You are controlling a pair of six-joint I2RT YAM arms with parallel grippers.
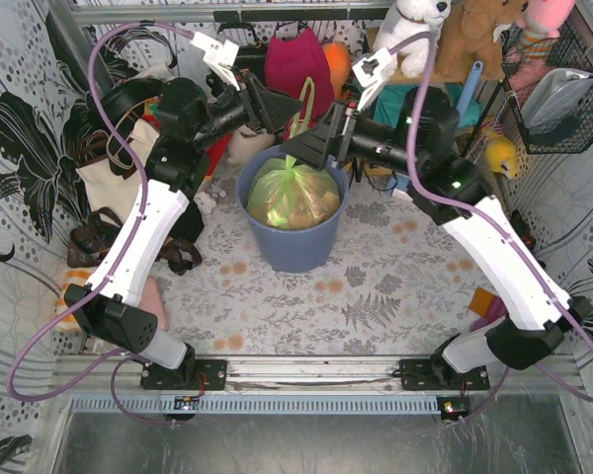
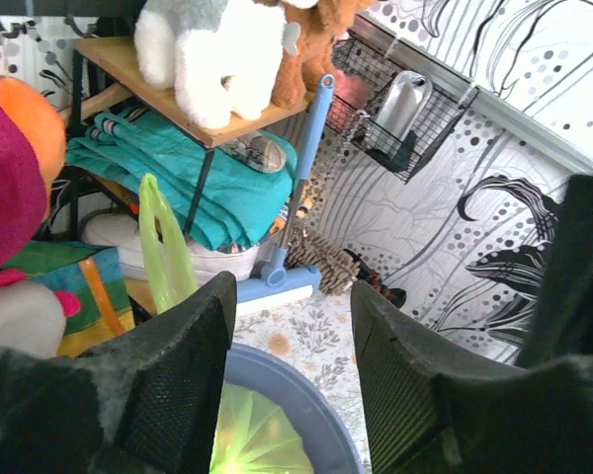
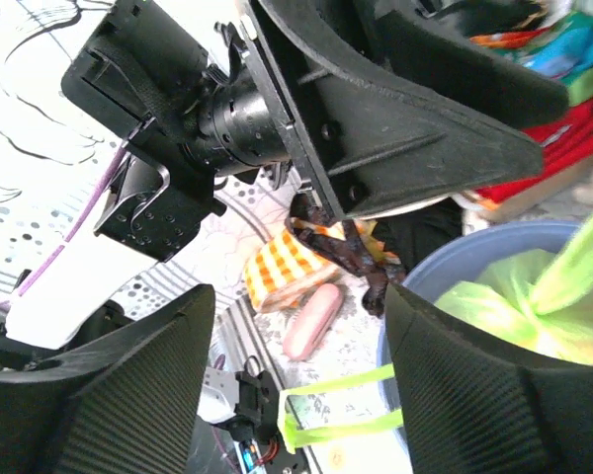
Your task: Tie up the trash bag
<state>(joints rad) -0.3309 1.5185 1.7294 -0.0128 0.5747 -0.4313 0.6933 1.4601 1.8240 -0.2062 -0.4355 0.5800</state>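
Note:
The trash bag (image 1: 292, 195) is light green with orange-tan paper showing through, and it sits gathered inside a blue-grey bin (image 1: 295, 247). One thin handle strip (image 1: 305, 103) sticks up behind it. My left gripper (image 1: 285, 112) and right gripper (image 1: 298, 149) hover just over the bin's far rim, tips close together. In the left wrist view the left gripper (image 2: 292, 316) is open above the bin rim (image 2: 296, 390) and bag (image 2: 257, 439), with a handle strip (image 2: 163, 247) beside its left finger. The right gripper (image 3: 296, 395) is open, and a loose handle loop (image 3: 341, 413) lies between its fingers, ungripped.
Plush toys (image 1: 445, 30) sit on a shelf behind the bin. A wire basket (image 1: 558, 94) hangs at the right wall. Tote bags (image 1: 109, 178) and a dark strap pile crowd the left. A blue brush (image 2: 287, 286) and a pink oblong thing (image 3: 311, 321) lie on the floral mat.

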